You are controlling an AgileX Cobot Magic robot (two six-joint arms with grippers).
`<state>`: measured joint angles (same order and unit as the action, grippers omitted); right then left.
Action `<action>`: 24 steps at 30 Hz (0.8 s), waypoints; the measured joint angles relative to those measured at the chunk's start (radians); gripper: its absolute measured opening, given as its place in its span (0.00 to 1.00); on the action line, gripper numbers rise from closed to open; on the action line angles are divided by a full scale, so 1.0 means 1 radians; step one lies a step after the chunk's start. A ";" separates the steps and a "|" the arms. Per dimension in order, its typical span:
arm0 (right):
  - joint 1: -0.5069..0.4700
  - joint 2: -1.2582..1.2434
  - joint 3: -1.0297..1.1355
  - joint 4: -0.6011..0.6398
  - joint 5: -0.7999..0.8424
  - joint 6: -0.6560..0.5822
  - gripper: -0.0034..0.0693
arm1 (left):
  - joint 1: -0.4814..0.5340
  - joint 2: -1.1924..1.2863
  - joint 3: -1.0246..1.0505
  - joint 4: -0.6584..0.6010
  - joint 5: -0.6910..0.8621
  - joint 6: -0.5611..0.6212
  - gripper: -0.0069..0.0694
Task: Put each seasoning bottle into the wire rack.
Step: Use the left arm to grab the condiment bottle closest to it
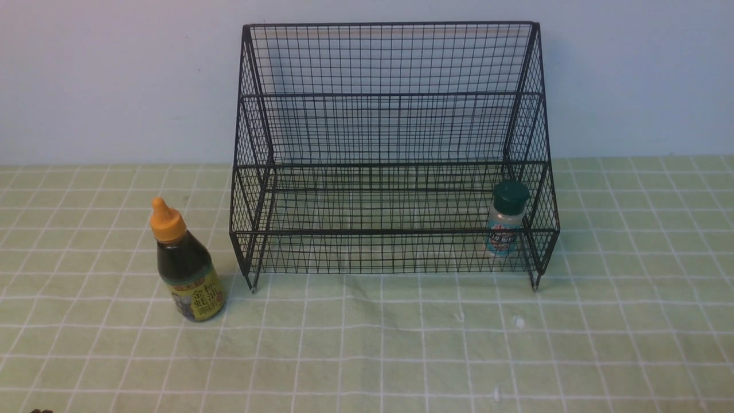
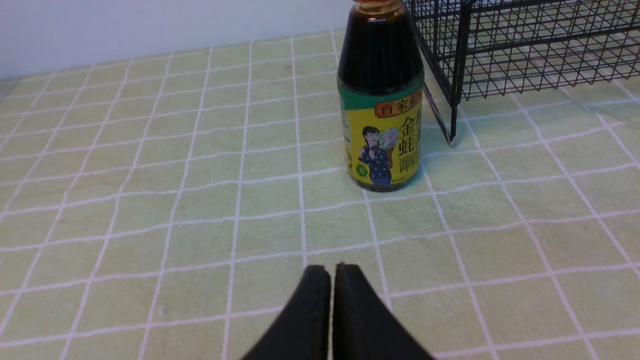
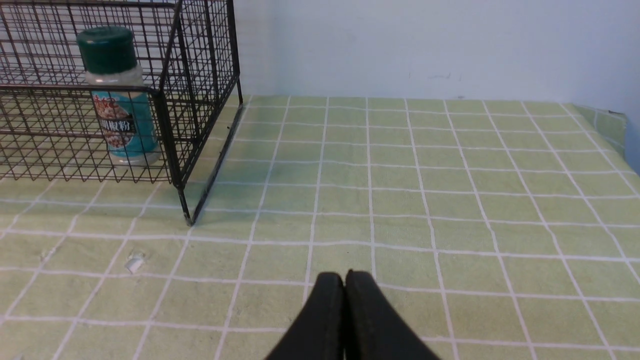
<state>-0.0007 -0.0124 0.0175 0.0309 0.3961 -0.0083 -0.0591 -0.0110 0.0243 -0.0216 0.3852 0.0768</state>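
Black wire rack [image 1: 373, 231]: shaker [image 1: 507, 221] in, dark-sauce bottle [image 1: 186, 269] outside; left pincer [image 2: 331, 272], right pincer [image 3: 345, 280] closed, empty; next, open left to grasp bottle.

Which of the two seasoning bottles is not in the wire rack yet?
The taller dark-sauce bottle with the orange cap: it stands on the cloth left of the wire rack, while the small green-capped shaker sits inside the lower tier.
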 joint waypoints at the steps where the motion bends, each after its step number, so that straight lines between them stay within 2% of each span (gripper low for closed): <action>1: 0.000 0.000 0.000 0.000 0.000 0.000 0.03 | 0.000 0.000 0.000 0.000 0.000 0.000 0.08; 20: 0.000 0.000 0.001 0.000 -0.004 0.000 0.03 | 0.000 0.000 0.000 0.002 -0.001 0.000 0.08; 24: 0.000 0.000 0.001 0.000 -0.004 0.000 0.03 | 0.000 0.000 0.005 -0.041 -0.076 -0.012 0.08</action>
<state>-0.0007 -0.0124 0.0186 0.0309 0.3924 -0.0083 -0.0591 -0.0110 0.0289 -0.0631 0.3089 0.0653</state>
